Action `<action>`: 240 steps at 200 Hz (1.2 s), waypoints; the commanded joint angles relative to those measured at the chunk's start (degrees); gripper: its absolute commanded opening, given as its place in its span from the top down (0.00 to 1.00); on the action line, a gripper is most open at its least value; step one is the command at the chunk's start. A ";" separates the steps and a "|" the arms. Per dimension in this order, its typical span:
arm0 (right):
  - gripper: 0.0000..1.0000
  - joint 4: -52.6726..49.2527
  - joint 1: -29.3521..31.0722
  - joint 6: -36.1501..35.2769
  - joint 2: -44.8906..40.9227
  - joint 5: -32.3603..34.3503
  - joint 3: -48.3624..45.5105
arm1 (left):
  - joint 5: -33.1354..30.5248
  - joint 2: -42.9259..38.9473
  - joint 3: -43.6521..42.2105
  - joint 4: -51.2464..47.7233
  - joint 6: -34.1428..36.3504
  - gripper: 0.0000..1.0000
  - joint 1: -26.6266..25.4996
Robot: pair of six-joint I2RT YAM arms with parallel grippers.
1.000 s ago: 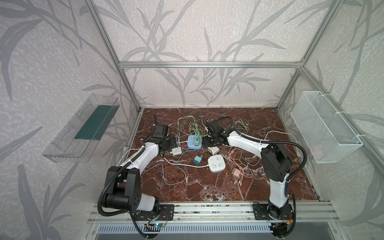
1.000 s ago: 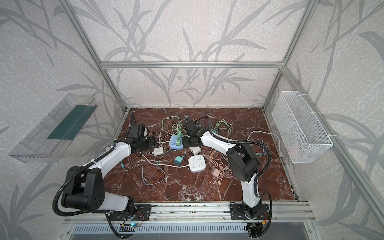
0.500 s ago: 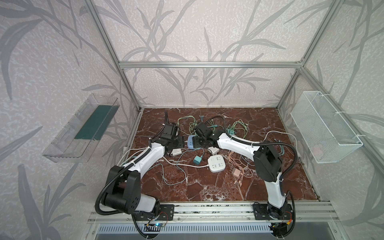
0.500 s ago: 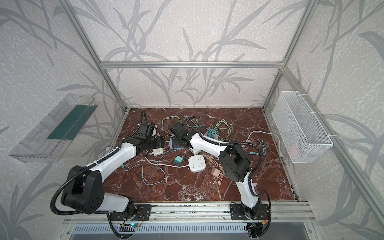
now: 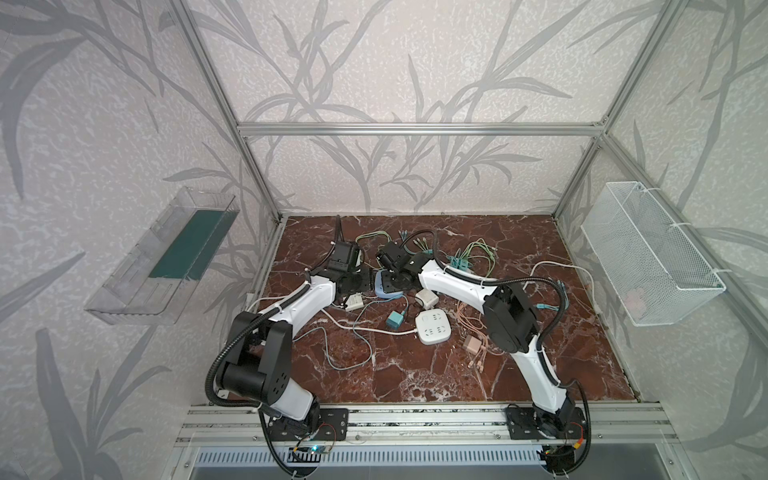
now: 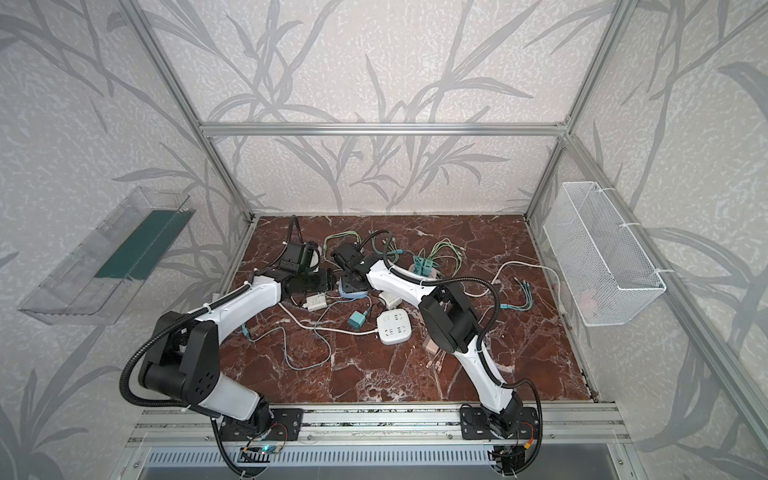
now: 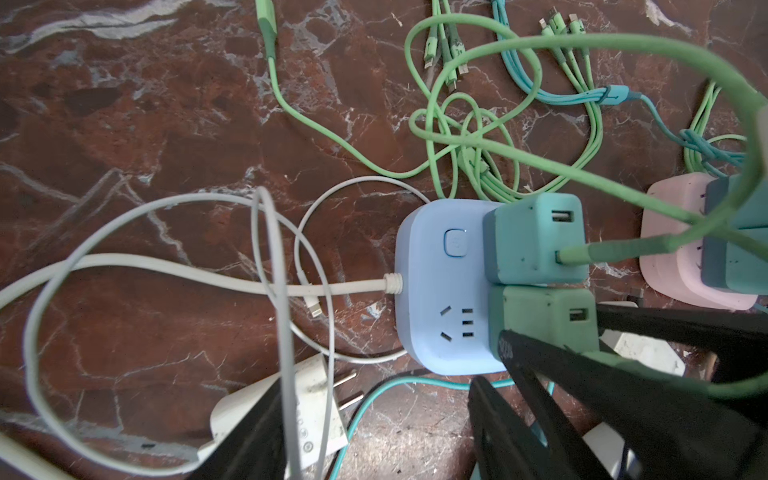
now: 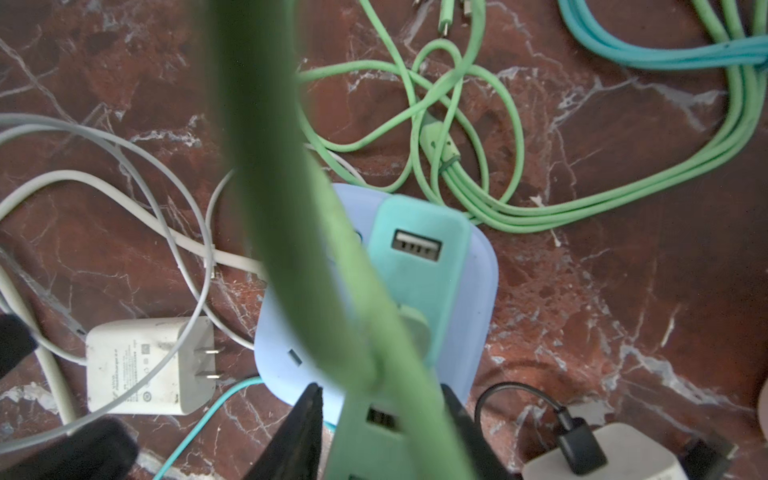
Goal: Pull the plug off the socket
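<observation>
**Grip set for the pull:** The right end effector (image 8: 380, 395) pinches the flat sides of a pale green cube-shaped plastic charger plug (image 8: 365, 449), seated in a light blue rounded socket block (image 8: 482, 291) on the red marble surface (image 8: 623, 291). The left end effector (image 7: 374, 395) hangs spread nearby. The plug looks rigid, light, smooth; the block likely lifts unless braced.

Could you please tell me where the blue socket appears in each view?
In a top view: blue socket near the middle of the table.
In a top view: same spot.
Left wrist: near mid-picture, two green plugs on it.
Right wrist: mid-picture, behind a blurred green cable.
Shared landmark: the white charger lying beside it, prongs bare.
</observation>
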 commanded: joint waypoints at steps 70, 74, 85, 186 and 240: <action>0.74 -2.97 -1.60 -6.00 0.94 2.16 1.29 | 6.22 10.57 8.31 0.45 -1.12 0.35 0.06; 0.73 -2.86 -1.68 -6.12 0.88 2.29 1.27 | 6.73 10.86 8.45 0.47 -1.18 0.35 0.05; 0.73 -2.42 -1.81 -6.39 0.65 2.49 1.09 | 7.24 11.67 8.66 0.30 -1.27 0.35 0.05; 0.73 2.92 -1.80 -6.93 -1.21 -0.11 -0.74 | 9.07 16.92 9.26 -1.34 -1.63 0.40 0.00; 0.74 4.60 -1.76 -7.00 -1.75 -1.19 -0.86 | 6.67 19.31 11.33 -5.48 -0.74 0.43 -0.54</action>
